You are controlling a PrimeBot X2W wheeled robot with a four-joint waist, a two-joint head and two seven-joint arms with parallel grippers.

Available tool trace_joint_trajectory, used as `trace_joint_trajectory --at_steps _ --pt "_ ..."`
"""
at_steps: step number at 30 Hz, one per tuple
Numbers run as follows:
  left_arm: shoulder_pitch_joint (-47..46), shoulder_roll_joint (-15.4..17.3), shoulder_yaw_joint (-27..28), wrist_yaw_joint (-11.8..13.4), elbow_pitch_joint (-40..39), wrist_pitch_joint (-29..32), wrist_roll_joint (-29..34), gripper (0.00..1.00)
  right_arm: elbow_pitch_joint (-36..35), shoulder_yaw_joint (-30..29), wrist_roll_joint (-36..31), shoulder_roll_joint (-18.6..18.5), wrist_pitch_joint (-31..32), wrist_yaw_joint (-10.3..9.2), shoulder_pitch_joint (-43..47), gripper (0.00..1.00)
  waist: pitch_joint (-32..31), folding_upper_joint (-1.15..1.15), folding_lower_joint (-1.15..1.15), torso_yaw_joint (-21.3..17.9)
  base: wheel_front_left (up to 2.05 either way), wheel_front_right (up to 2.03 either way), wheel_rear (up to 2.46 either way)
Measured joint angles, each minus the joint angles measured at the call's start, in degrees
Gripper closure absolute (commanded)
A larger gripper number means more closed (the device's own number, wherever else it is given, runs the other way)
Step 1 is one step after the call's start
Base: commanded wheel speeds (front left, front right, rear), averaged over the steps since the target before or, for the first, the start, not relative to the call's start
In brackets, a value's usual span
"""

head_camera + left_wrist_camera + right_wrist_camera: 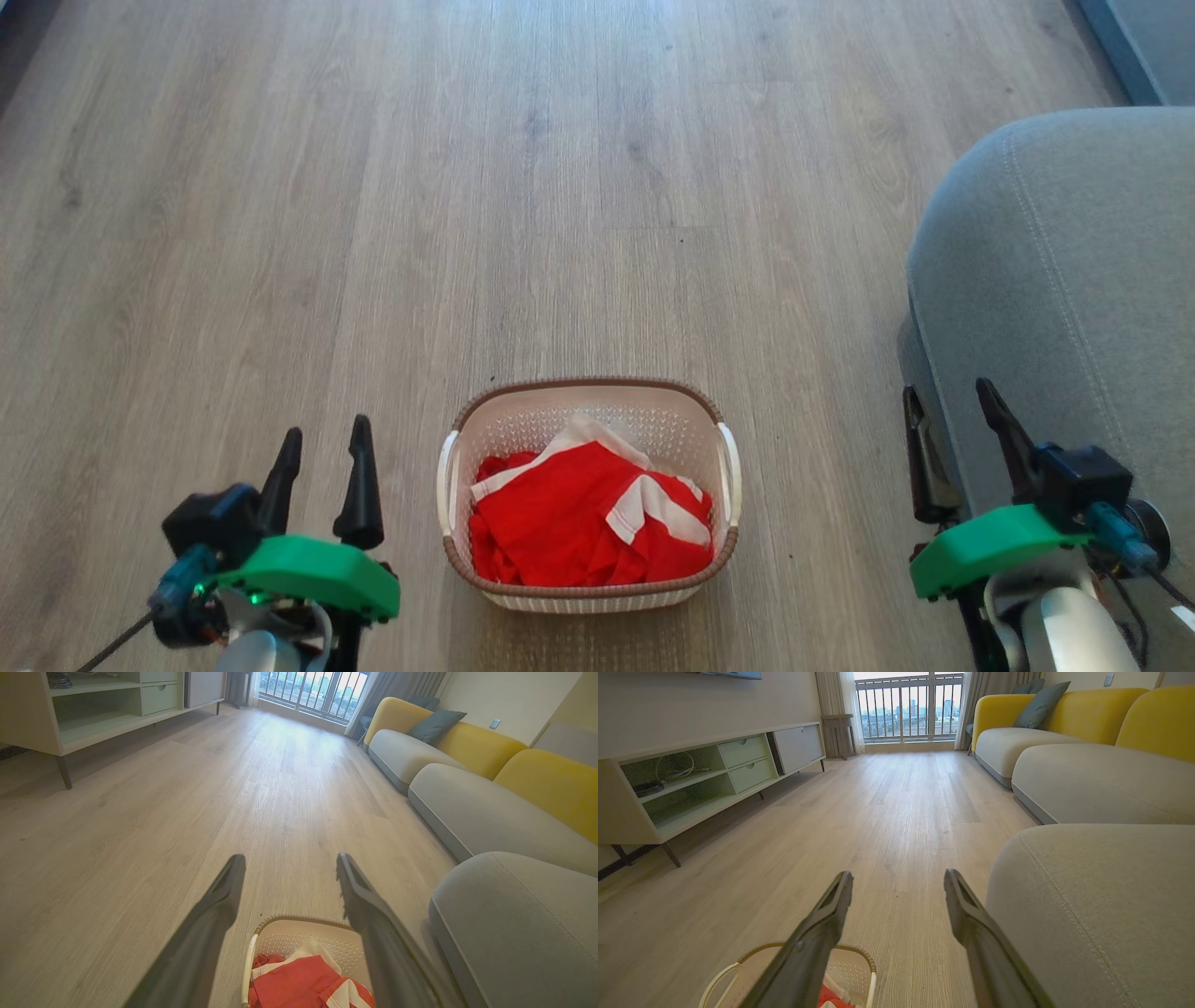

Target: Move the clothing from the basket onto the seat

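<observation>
Head view, looking down. The basket (523,425), an oval cream tub with a brown rim and white handles, stands upright on the wooden floor (373,187) in the lower middle of the view. The clothing (569,527), red with white bands, lies crumpled inside the basket. It covers the bottom and is heaped toward the near wall, and one white-trimmed fold rises against the far wall. None of it hangs over the rim.

The seat (1074,280), a grey cushion with a rounded edge and stitched seams, stands to the right of the basket, apart from it, with a strip of bare floor between them. Nothing lies on the part of the seat that shows.

The left claw (327,429) hangs to the left of the basket, near it but clear of its handle. Its two dark fingers are spread apart and hold nothing. The right claw (948,389) hangs well to the right of the basket, in front of the seat's edge. Its fingers are likewise parted and hold nothing.

Left wrist view. Between the spread fingers, the basket's far wall and the red clothing show at the bottom edge, and the seat rises to the right of the basket. Beyond the basket, a sofa (490,807) with yellow backs runs along the right and a low cabinet (93,714) stands at the far left.

Right wrist view. The basket's rim and a scrap of red show at the bottom, behind the left-hand finger.
</observation>
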Motion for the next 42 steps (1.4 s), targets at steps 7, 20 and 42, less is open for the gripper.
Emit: trace_joint_trajectory --at_steps 7,20,42 --pt "0.0 0.02 -0.53 0.27 -0.56 -0.8 3.59 0.0 -0.2 0.11 -1.93 -0.01 -1.42 0.0 0.0 0.0 0.18 0.0 0.0 -0.02 0.0 0.0 0.0" --pt "-0.04 0.04 -0.9 0.48 -0.93 -1.08 4.82 0.0 1.69 1.43 -0.09 -0.02 -1.72 0.0 0.03 0.0 0.86 0.0 0.0 -0.12 0.0 0.0 0.0" --pt "-1.71 0.07 -1.15 0.49 -1.55 -1.08 4.83 0.0 1.66 1.43 0.16 -0.03 -1.72 0.0 -0.4 0.0 3.86 0.0 0.0 -0.94 0.0 0.0 0.0"
